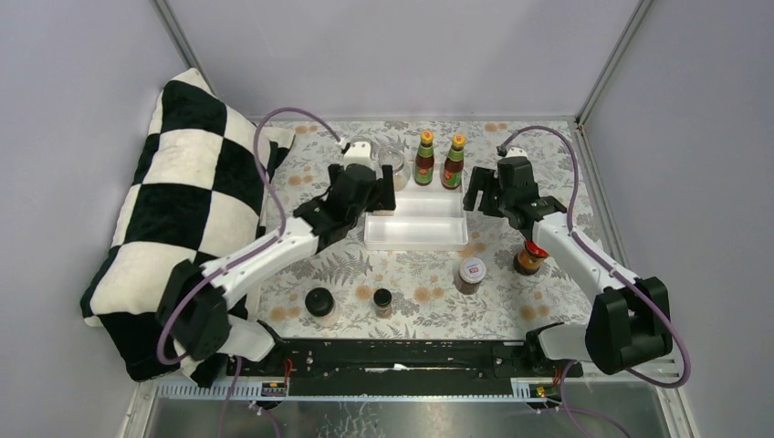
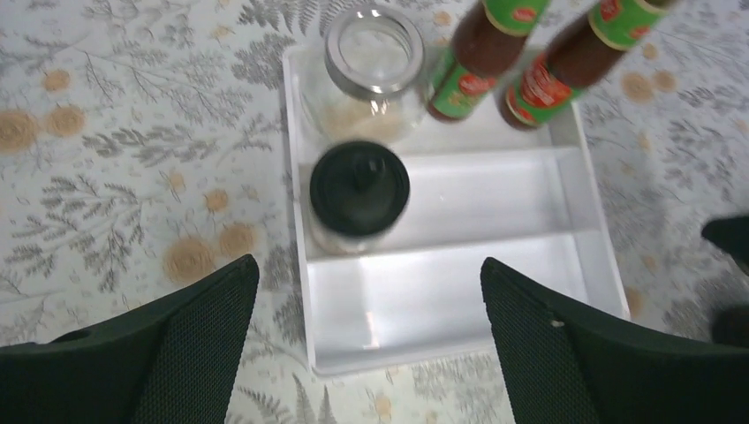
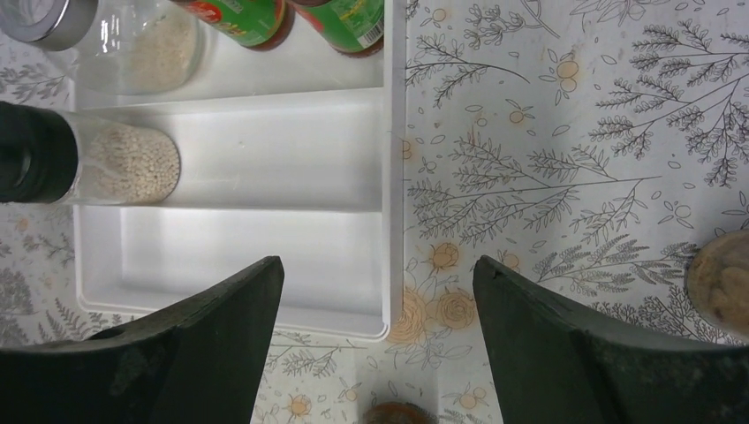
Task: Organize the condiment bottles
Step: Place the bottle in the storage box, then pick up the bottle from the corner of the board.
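Note:
The white tray (image 1: pixel 420 228) has three compartments. Two tall red-sauce bottles (image 1: pixel 424 157) (image 1: pixel 454 161) and a clear-lidded jar (image 1: pixel 392 164) stand in its far compartment. In the left wrist view a black-lidded jar (image 2: pixel 359 190) stands at the left end of the middle compartment, in front of the clear jar (image 2: pixel 373 53) and the bottles (image 2: pixel 472 75). My left gripper (image 2: pixel 369 291) is open and empty above the tray's near left corner (image 1: pixel 370 205). My right gripper (image 3: pixel 378 291) is open and empty over the tray's right end (image 1: pixel 475 196). The black-lidded jar also shows in the right wrist view (image 3: pixel 97 163).
Loose on the floral cloth stand a white-lidded jar (image 1: pixel 472 272), a red-lidded jar (image 1: pixel 530 258), a black-lidded jar (image 1: pixel 319 304) and a small dark jar (image 1: pixel 382 300). A black-and-white checked cushion (image 1: pixel 173 210) lies at the left. Enclosure walls ring the table.

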Tool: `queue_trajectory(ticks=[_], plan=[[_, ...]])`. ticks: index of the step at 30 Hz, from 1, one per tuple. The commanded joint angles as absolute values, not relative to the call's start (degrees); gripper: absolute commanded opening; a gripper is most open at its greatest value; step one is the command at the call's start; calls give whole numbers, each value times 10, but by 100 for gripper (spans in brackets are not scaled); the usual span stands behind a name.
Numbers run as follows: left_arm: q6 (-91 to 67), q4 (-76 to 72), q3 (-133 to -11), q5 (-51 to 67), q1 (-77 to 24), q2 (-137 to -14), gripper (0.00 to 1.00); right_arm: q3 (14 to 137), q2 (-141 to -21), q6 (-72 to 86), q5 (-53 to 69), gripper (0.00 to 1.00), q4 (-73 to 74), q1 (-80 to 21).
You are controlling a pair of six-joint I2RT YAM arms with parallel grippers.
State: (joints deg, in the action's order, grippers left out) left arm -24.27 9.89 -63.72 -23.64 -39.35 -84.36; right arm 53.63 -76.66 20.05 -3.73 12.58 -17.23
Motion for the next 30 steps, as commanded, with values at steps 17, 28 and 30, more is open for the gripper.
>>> queue_trajectory(ticks=[17,28,30], plan=[[-424,289,-526,-411,-632,-686,99,464,-624,234,-85,92,228,-325],[-754,553,-518,-553,-694,-673,99,456,-609,237,-74,93,228,-341],[-848,639,-548,-566,-695,-695,99,457,-612,235,-71,93,228,-344]])
